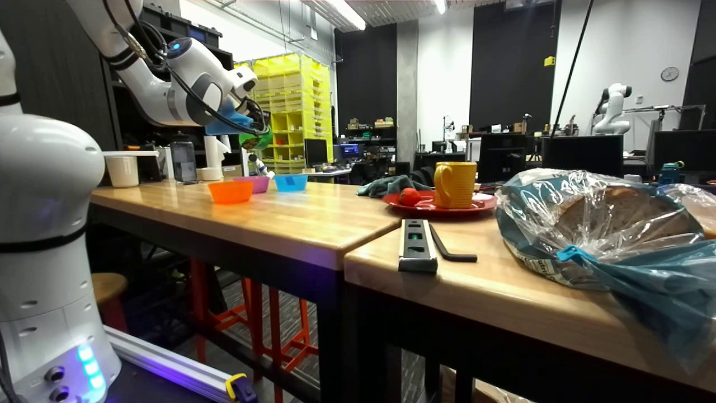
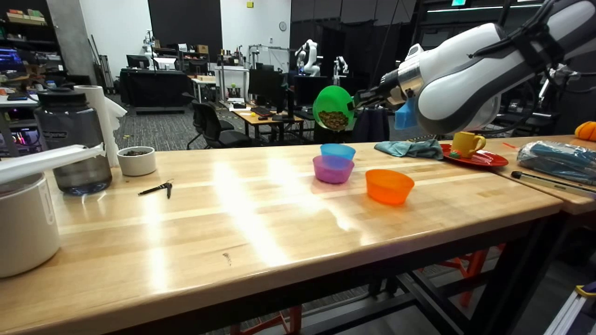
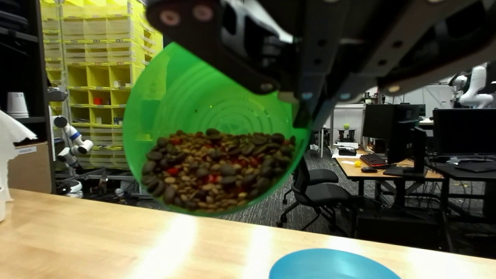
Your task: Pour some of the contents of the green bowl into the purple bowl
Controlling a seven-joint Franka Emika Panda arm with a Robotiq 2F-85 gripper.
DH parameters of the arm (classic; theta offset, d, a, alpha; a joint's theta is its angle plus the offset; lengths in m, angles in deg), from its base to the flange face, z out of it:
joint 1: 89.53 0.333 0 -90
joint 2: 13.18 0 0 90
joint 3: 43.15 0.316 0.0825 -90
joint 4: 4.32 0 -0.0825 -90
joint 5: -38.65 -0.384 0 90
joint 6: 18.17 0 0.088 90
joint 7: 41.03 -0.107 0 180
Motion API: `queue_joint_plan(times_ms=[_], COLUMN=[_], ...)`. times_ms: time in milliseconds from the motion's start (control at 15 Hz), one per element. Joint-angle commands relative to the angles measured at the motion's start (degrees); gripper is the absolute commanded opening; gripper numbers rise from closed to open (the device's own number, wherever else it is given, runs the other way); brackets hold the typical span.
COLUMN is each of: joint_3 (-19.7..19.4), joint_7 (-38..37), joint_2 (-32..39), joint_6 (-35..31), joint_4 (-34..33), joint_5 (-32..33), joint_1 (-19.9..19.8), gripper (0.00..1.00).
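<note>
My gripper [image 2: 354, 102] is shut on the rim of the green bowl [image 2: 331, 97] and holds it in the air above the small bowls. The green bowl is tipped steeply. In the wrist view the green bowl [image 3: 217, 97] shows brown pieces with red bits [image 3: 224, 166] gathered against its lower wall near the rim. No pieces are seen falling. The fingers [image 3: 321, 93] are close together at the bowl's right edge. The purple bowl [image 2: 333, 173] stands upright on the table, below the green bowl in that exterior view. The purple bowl [image 1: 260, 183] is partly hidden behind the orange bowl. It is out of the wrist view.
A blue bowl [image 2: 344, 151] stands close to the purple one; it also shows in the wrist view [image 3: 329, 265]. An orange bowl [image 2: 390, 186] stands nearby. A red plate [image 2: 489, 159] with a yellow mug, a cloth [image 2: 412, 149] and a dark bottle [image 2: 79, 139] are also on the tables.
</note>
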Motion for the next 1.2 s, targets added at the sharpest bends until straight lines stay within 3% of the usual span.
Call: queue_joint_plan(times_ms=[0,867,1133], joint_3=[2.36,6.82,6.46], joint_7=[0.43,1.10,0.47], joint_2=[-0.61,0.91,1.03], joint_6=[0.07,-0.21,-0.26], joint_4=[0.40,0.16,0.43], joint_5=[-0.56,-1.04,0.19], joint_1=[-1.42,-6.69,-5.80], gripper=[0.01,0.01,0.01])
